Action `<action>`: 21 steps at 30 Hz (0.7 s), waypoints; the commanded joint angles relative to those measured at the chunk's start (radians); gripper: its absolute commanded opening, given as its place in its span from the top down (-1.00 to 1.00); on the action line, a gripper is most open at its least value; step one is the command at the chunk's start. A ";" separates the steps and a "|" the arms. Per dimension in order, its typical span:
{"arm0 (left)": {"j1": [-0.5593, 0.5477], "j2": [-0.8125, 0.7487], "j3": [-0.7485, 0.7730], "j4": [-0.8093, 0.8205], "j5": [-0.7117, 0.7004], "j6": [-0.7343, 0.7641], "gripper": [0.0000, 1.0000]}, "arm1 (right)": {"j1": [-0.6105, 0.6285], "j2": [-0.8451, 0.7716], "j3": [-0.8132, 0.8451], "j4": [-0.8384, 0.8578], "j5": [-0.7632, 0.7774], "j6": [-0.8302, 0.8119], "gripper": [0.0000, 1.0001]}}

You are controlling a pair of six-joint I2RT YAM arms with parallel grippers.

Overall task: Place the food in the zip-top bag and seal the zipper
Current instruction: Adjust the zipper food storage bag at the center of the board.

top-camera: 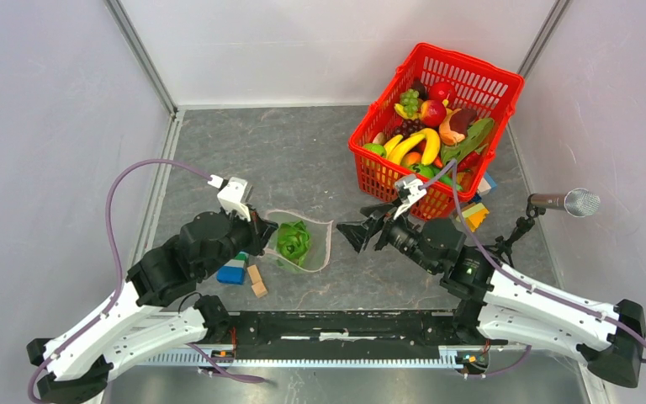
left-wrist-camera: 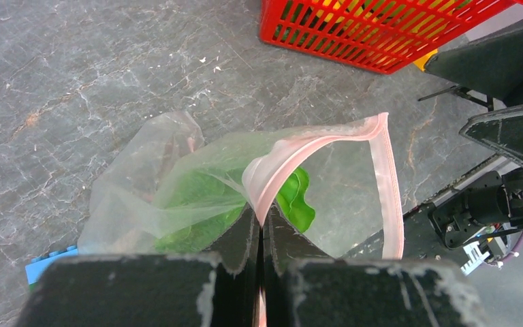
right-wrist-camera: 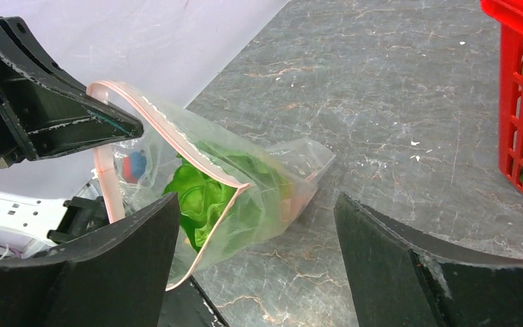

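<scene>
We count more than one piece of food packed so far: a green lettuce [top-camera: 293, 241] lies over something pinkish-orange inside the clear bag [top-camera: 321, 240], which sits on the grey table [top-camera: 303, 151] a little toward 9 o'clock from its middle; the rest of the fruit is heaped in the red basket [top-camera: 505, 84] at 1 o'clock, well apart from the bag.

The left gripper [left-wrist-camera: 262, 221] stands at the bag's 9 o'clock side, its jaws pressed together on the pink zipper strip [left-wrist-camera: 388, 177], pinching one lip of the mouth and lifting it; the other lip sags away, so the mouth gapes upward and the zipper is plainly unsealed.

The right gripper [top-camera: 362, 231] sits just beside the bag at its 3 o'clock, facing the mouth; in its own wrist view the jaws are spread wide and we see nothing gripped between them.

A blue block [top-camera: 234, 271] and small wooden cubes [top-camera: 257, 282] lie at the bag's 7 o'clock, outside it; a spot of red and blue shows through the plastic in the right wrist view, and it may be that block seen behind the bag, though we cannot tell.

We judge the packing to be done: the food is in the bag, the rest stays in the basket; next, both lips must be brought together and pressed along the full strip.
</scene>
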 commanded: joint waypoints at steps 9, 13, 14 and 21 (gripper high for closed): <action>0.003 0.007 0.005 0.084 0.011 -0.033 0.95 | 0.018 0.165 -0.030 0.163 -0.175 0.147 -0.65; 0.002 0.011 0.005 0.085 0.022 -0.032 0.96 | 0.081 0.239 0.012 0.121 -0.119 0.134 -0.52; 0.002 0.009 0.006 0.085 0.024 -0.031 0.96 | 0.085 0.253 0.032 0.092 -0.093 0.125 -0.33; 0.004 0.071 0.315 -0.100 0.063 0.116 0.96 | 0.066 0.267 0.212 -0.052 0.107 -0.059 1.00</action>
